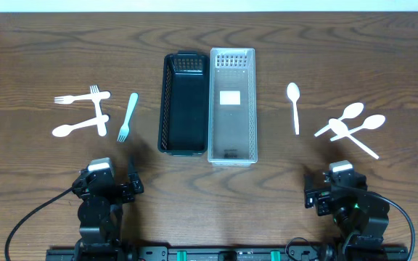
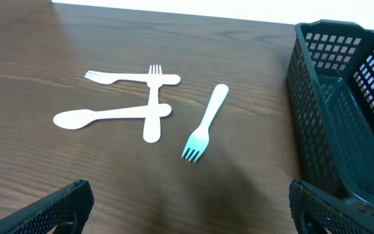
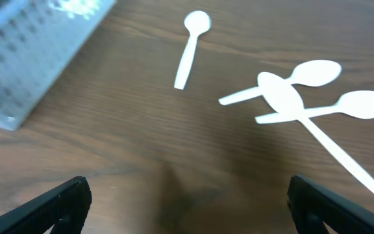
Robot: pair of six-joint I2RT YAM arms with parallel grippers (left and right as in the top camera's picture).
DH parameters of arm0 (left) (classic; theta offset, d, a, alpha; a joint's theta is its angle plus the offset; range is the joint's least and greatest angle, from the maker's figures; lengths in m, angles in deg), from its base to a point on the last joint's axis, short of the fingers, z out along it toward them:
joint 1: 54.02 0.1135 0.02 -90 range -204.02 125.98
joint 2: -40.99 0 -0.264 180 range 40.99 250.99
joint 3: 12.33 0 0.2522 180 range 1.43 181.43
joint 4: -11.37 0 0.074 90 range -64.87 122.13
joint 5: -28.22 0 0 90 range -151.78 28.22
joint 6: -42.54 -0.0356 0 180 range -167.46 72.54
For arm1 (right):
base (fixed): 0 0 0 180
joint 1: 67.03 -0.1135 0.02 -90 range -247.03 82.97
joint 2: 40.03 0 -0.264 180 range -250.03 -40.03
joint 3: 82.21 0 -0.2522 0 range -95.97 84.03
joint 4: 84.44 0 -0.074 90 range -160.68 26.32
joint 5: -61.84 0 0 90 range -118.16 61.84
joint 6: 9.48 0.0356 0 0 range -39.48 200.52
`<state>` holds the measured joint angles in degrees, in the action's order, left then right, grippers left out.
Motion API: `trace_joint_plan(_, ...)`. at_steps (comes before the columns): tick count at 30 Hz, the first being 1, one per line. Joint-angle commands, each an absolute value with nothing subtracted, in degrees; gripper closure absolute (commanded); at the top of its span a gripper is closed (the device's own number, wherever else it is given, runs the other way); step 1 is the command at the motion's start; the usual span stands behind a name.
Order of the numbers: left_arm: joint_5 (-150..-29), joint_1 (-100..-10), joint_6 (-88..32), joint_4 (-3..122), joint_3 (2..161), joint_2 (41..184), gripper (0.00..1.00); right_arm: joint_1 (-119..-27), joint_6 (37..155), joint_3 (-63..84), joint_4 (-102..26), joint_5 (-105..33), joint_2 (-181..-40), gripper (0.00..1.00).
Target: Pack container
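Left fingers [image 2: 70, 205] are spread wide and hold nothing; right fingers [image 3: 63, 201] the same. The left hand is parked at the near edge of the table [image 1: 35, 43], which reads as a ready stance; the right is moving.

Black basket [image 1: 185, 109] is mid-table and empty, with the clear basket [image 1: 232, 123] touching its right wall.

- **Left of the black basket:** teal fork [image 1: 128, 116], then the white cutlery pile [image 1: 99, 112].
- **Right, past the clear one:** lone spoon [image 1: 294, 109] and the spoon pile [image 1: 338, 129].

Likely each arm serves its own side.
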<state>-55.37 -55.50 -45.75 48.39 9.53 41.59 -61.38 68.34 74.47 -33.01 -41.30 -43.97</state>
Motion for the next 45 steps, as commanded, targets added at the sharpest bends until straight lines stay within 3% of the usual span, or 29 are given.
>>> trace_joint_plan(1, -55.4, -55.1, -42.7, 48.2, 8.3, 41.2, 0.02, -61.9, 74.0, 74.7, -33.8, -47.3, -43.4, 0.01)
trace_joint_plan(7, -59.1, -55.1, -40.5, 48.5, 8.4, 41.2, 0.02, -61.9, 88.9, 74.7, -38.9, -52.6, -43.5, 0.01)
trace_joint_plan(11, -65.8, -55.1, -40.4, 48.5, 9.8, 41.2, 0.02, -61.8, 92.1, 74.3, -44.2, -53.4, -44.2, 0.01)
trace_joint_plan(18, -64.7, -55.1, -39.4, 48.6, 20.9, 50.8, 0.02, -61.8, 93.5, 64.7, -46.9, -50.4, -58.4, 0.01)
trace_joint_plan(24, -64.1, -55.1, -39.5, 49.3, 33.0, 69.8, 0.02, -61.8, 91.2, 47.8, -40.7, -49.0, -81.3, 0.01)
trace_joint_plan(33, -64.1, -55.0, -42.0, 56.5, 52.5, 95.9, 0.02, -61.6, 73.1, 21.0, -27.0, -48.4, -111.8, 0.01)
trace_joint_plan(39, -64.1, -55.0, -44.4, 58.5, 57.4, 103.9, 0.02, -57.6, 69.5, 18.0, -27.4, -35.9, -121.6, 0.01)
trace_joint_plan(45, -64.1, -55.0, -44.5, 58.5, 57.3, 105.0, 0.02, -50.8, 61.5, 18.0, -27.4, -33.7, -132.4, 0.05)
